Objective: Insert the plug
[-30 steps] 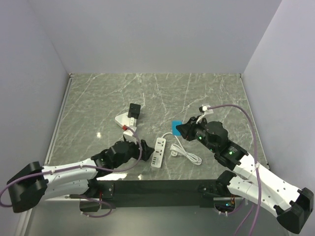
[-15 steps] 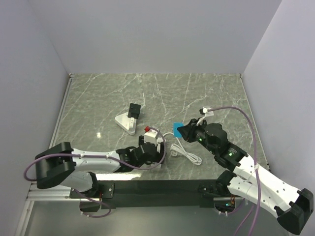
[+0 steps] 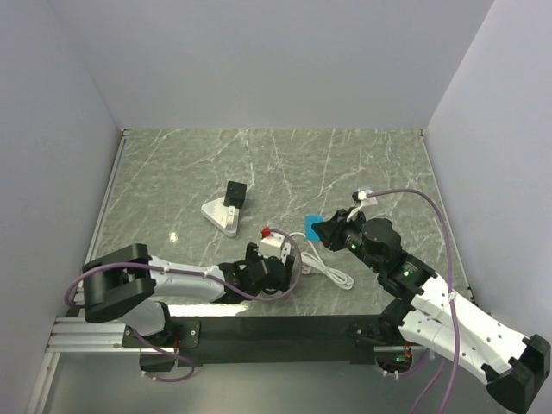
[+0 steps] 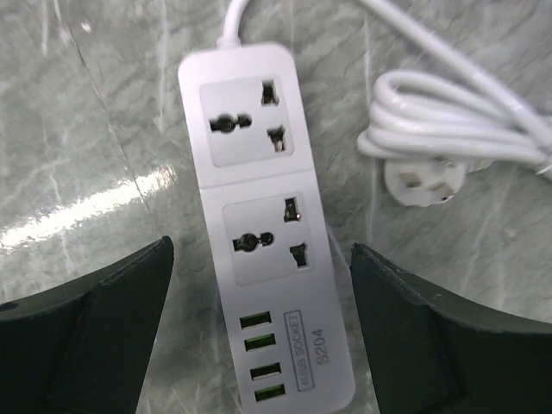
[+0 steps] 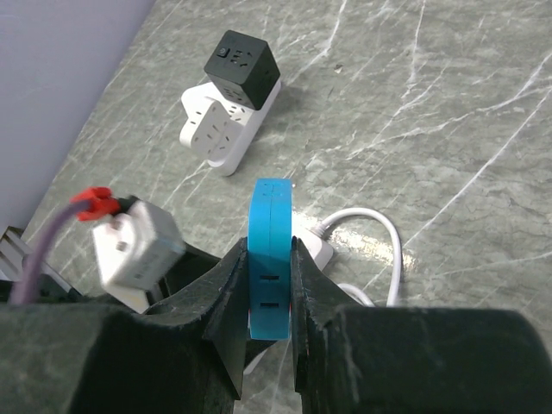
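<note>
The white power strip point(image 4: 263, 224) lies flat on the marble with two sockets and several USB ports facing up. My left gripper point(image 4: 261, 250) hovers open over it, one finger point(image 4: 95, 328) on each side, touching nothing. In the top view the left gripper point(image 3: 272, 274) hides most of the strip. My right gripper point(image 5: 270, 248) is shut on the blue plug point(image 5: 270, 259), held upright above and to the right of the strip. The top view shows the blue plug point(image 3: 312, 224) at the tip of the right gripper point(image 3: 321, 229).
The strip's white cord point(image 4: 448, 138) lies coiled just right of it, with its own plug point(image 4: 423, 185). A white triangular adapter point(image 3: 220, 216) carrying a black cube point(image 3: 235, 193) sits farther back left. Walls close off the table on three sides.
My left arm has swung right from beside the strip to directly over it, and its jaws have widened a little. The right arm with the blue plug has barely moved.
</note>
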`<state>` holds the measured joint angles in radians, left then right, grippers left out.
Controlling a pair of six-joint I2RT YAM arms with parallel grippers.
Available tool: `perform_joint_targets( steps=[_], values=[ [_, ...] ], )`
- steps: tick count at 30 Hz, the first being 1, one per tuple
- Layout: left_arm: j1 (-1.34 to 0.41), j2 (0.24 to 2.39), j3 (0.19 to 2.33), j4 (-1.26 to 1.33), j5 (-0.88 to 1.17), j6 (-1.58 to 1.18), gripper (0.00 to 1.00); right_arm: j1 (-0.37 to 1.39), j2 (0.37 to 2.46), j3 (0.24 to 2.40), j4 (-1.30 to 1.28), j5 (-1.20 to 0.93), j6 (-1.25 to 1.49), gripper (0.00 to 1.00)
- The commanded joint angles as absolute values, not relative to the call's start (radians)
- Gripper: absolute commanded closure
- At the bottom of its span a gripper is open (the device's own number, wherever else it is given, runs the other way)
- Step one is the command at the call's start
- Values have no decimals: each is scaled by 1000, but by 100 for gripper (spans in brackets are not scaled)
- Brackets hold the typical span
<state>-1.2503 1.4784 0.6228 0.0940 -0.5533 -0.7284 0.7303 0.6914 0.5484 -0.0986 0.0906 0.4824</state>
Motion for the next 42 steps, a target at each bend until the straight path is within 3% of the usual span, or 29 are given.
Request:
perform_joint_targets(
  steps=[1, 6, 9, 10, 11, 13, 32, 33, 36, 37, 38, 42],
  values=[
    [-1258, 1520, 663, 107, -531, -732, 12, 724, 687, 543, -64, 106, 483, 100],
    [-1258, 1595, 719, 61, -551, -723, 23, 724, 693, 543, -57, 103, 482, 100],
    [-1252, 1652, 770, 29, -569, -716, 43, 724, 696, 546, -58, 106, 479, 100],
    [-1246, 1664, 781, 26, -566, -716, 51, 724, 696, 546, -58, 107, 480, 100],
    [-1240, 1675, 790, 29, -561, -715, 82, 724, 698, 546, -60, 109, 479, 100],
    [-1215, 1698, 805, 46, -537, -712, 99, 724, 698, 546, -64, 115, 477, 100],
    [-939, 1850, 923, 176, -407, -692, 98, 723, 742, 560, -137, 216, 476, 100],
    [-940, 1851, 925, 181, -381, -695, 95, 721, 750, 561, -135, 213, 476, 100],
    [-942, 1853, 916, 199, -353, -703, 72, 723, 791, 578, -133, 207, 482, 100],
    [-943, 1848, 910, 202, -351, -704, 52, 723, 813, 590, -135, 204, 483, 100],
    [-942, 1833, 902, 206, -351, -706, 44, 723, 825, 598, -133, 203, 483, 100],
    [-942, 1766, 832, 261, -342, -700, 23, 723, 876, 637, -141, 204, 489, 100]
  ],
)
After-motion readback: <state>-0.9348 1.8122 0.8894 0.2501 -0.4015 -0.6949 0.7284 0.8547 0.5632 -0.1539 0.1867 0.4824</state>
